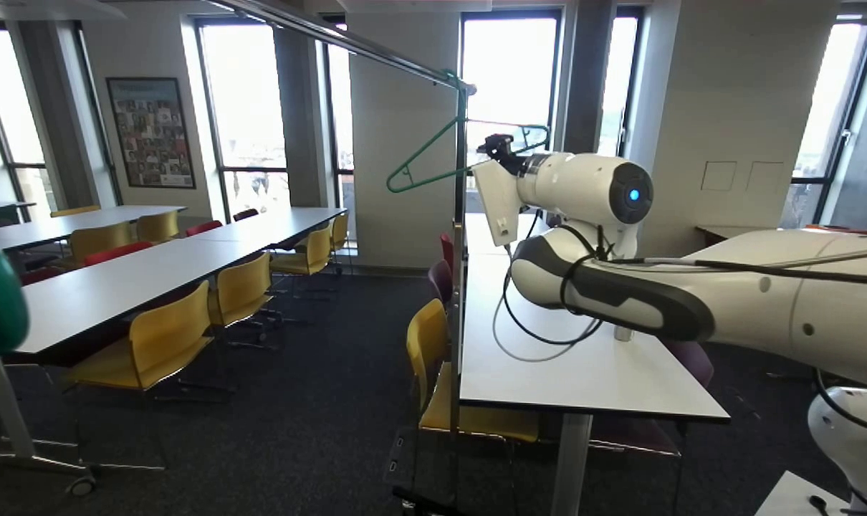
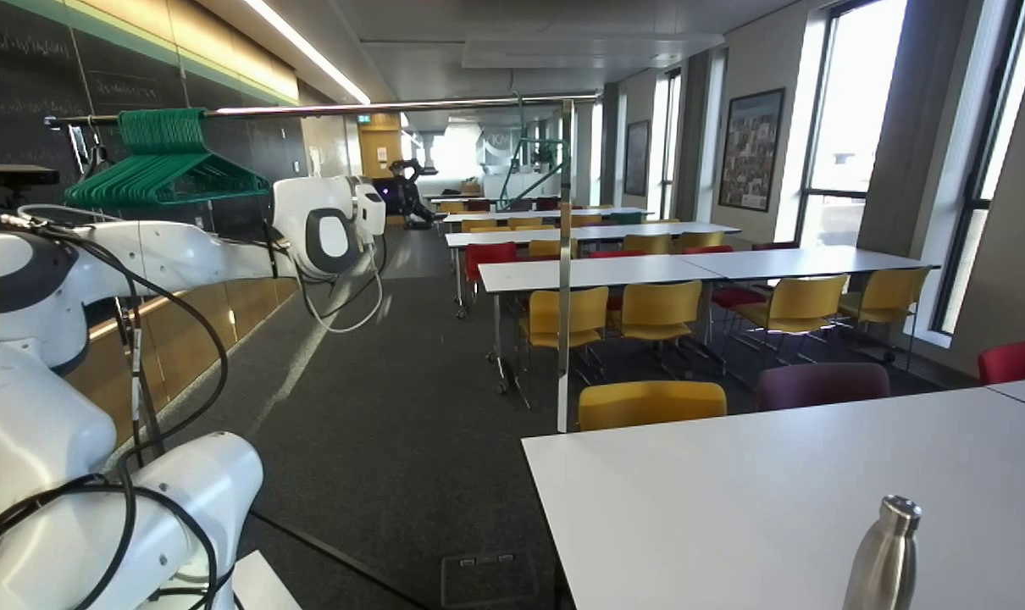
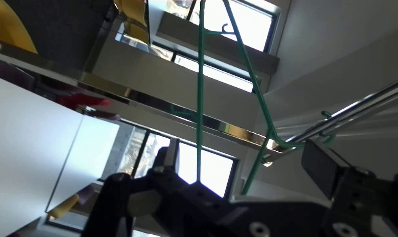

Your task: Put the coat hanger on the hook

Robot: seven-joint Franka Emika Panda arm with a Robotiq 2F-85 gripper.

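One green coat hanger [image 3: 200, 85]: crook looped over the metal rail [image 1: 376, 51], close to the rail's end; upper middle of the frame in both exterior views.

Fingers [image 3: 320, 168]: spread wide, lower part of the frame in the wrist view, green strands across the gap; no pinch visible, contact on either side impossible to tell.

Handling, by judgement: probably light plastic, fairly stiff with slight spring; smooth, so liable to twist or slide in a loose hold; likely to swing if nudged. Best hold: the neck just under the crook, or else the straight lower bar.

Surface [image 2: 733, 500]: white, flat, lower right in an exterior view, with one steel bottle [image 2: 885, 551].

Room: yellow chairs [image 1: 170, 333], tall windows [image 1: 509, 79], framed poster [image 1: 151, 132] upper left, dark carpet [image 1: 319, 401]; batch of spare hangers [image 2: 161, 140] upper left in an exterior view.
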